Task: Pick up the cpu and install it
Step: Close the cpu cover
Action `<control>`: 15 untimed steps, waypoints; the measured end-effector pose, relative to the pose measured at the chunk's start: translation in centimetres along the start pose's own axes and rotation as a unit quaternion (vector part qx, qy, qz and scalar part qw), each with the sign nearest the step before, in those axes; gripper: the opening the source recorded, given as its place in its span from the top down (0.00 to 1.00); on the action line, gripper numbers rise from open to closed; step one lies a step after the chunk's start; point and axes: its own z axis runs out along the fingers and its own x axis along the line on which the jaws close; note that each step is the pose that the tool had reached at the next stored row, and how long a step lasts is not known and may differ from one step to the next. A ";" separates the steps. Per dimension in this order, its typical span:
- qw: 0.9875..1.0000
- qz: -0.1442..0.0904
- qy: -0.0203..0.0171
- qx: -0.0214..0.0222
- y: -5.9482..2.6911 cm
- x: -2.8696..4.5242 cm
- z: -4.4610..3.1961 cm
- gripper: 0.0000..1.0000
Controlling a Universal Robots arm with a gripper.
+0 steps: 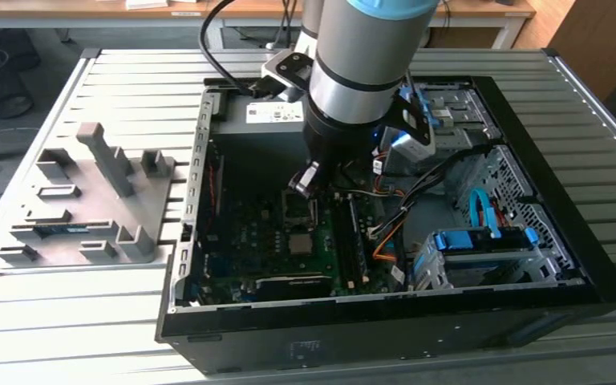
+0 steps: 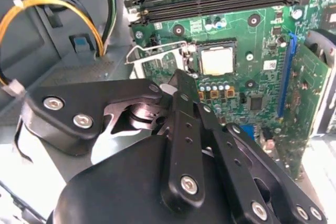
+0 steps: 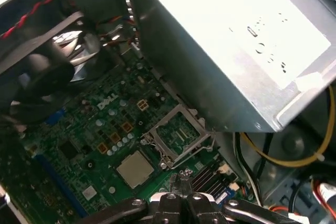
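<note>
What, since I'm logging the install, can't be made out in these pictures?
Exterior view: the arm blocks much of the case; the cpu is too small to judge seating.
Second wrist view: the hand covers part of the board.
First wrist view: the silver box hides whatever lies beneath it.

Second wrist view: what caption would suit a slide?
Small silver-grey square cpu seated in its socket on the green motherboard, seen past the robot's black hand.

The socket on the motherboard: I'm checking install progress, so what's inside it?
The cpu lies flat inside the socket, whose metal frame stands swung open beside it. The contacts under the chip are covered.
</note>
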 end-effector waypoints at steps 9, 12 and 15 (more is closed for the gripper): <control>0.998 -0.068 0.009 -0.005 -0.01 0.00 0.08 0.90; 0.995 -0.094 0.013 -0.006 -0.01 0.00 0.08 0.90; 0.992 -0.121 0.018 -0.008 -0.01 0.00 0.10 0.90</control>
